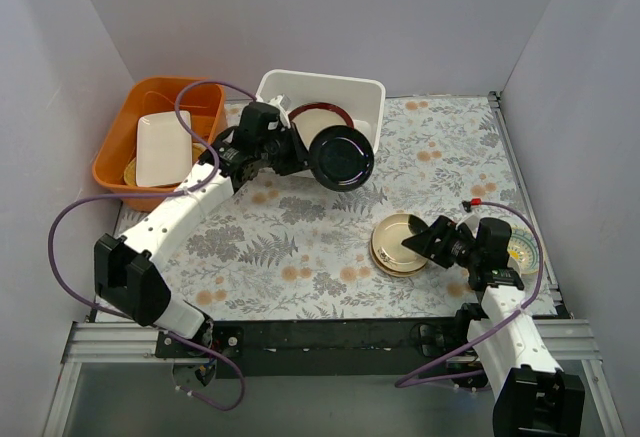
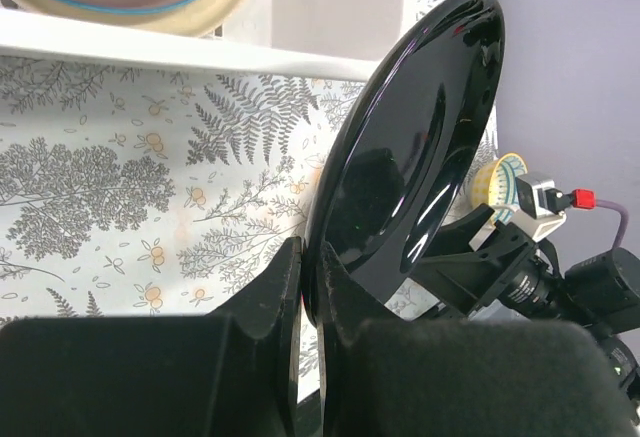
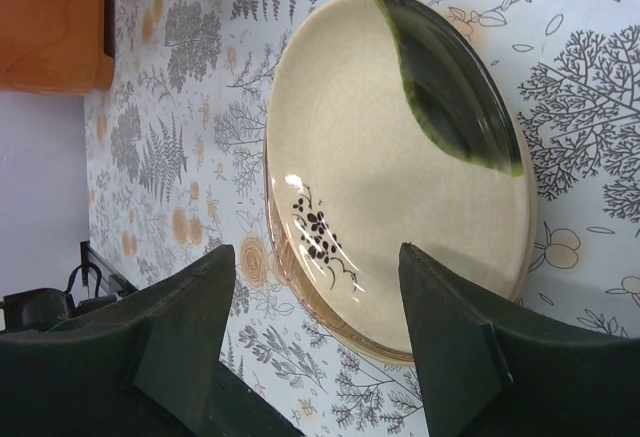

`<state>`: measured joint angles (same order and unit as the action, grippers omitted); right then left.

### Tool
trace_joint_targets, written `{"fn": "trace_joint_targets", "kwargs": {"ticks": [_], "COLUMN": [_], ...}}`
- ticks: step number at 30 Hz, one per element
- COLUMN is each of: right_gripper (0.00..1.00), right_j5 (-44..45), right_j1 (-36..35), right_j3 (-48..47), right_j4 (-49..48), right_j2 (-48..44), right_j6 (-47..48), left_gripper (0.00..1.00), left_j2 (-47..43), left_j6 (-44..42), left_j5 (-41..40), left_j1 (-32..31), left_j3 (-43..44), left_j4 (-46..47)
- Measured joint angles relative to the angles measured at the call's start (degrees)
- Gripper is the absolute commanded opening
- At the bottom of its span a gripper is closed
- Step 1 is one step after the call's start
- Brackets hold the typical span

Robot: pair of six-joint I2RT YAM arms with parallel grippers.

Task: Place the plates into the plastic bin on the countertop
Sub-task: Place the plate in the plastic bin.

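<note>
Top external view, from the left: an orange tub (image 1: pixel 115 157) holding a white rectangular dish (image 1: pixel 160 147) sits just left of the plastic bin (image 1: pixel 330 79) at the far side of the desk (image 1: pixel 300 227). The left arm stretches from its base diagonally toward the bin, wrist turned to the right. The left fingers (image 1: pixel 305 152) are clamped on the rim of the black plate (image 1: pixel 341 158), which hangs tilted in the air above and in front of the bin's near wall. The left wrist view shows those fingers (image 2: pixel 290 287) pinching the plate's (image 2: pixel 410 157) lower edge, with the bin's rim (image 2: pixel 200 52) beyond. A maroon-rimmed plate (image 1: pixel 318 117) already lies inside the bin.

Nearer and right of the bin, a cream plate (image 1: pixel 395 247) with a green patch and a dark sprig lies on top of another plate on the desk. The right arm bends left and low toward it; the right fingers (image 1: pixel 425 237) stand spread wide, one at each side of the plate's (image 3: pixel 390 177) near edge, gripping nothing.
</note>
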<state>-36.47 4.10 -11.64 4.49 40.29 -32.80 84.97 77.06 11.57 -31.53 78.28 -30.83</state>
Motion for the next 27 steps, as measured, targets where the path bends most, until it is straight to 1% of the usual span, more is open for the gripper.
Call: {"fn": "trace_joint_targets", "kwargs": {"ticks": [7,15,27], "right_gripper": [0.75,0.75,0.75], "right_j5": [-0.2,-0.2,-0.2], "right_j1": [0.0,0.0,0.0], "right_j3": [-1.8,-2.4,-4.3], "right_j4": [0.2,1.4,2.6], "right_j2": [-1.0,-1.4,-1.7], "right_j6": [-0.1,0.0,0.0], "left_gripper": [0.0,0.0,0.0], "left_j2": [2.9,9.5,19.5], "left_j6": [-1.7,-2.8,-2.6], "left_j5": [1.7,2.8,5.4], "left_j1": [2.8,5.2,10.5], "left_j3": [7.0,15.5,24.5], "left_j4": [-2.8,-5.3,-6.4]}}
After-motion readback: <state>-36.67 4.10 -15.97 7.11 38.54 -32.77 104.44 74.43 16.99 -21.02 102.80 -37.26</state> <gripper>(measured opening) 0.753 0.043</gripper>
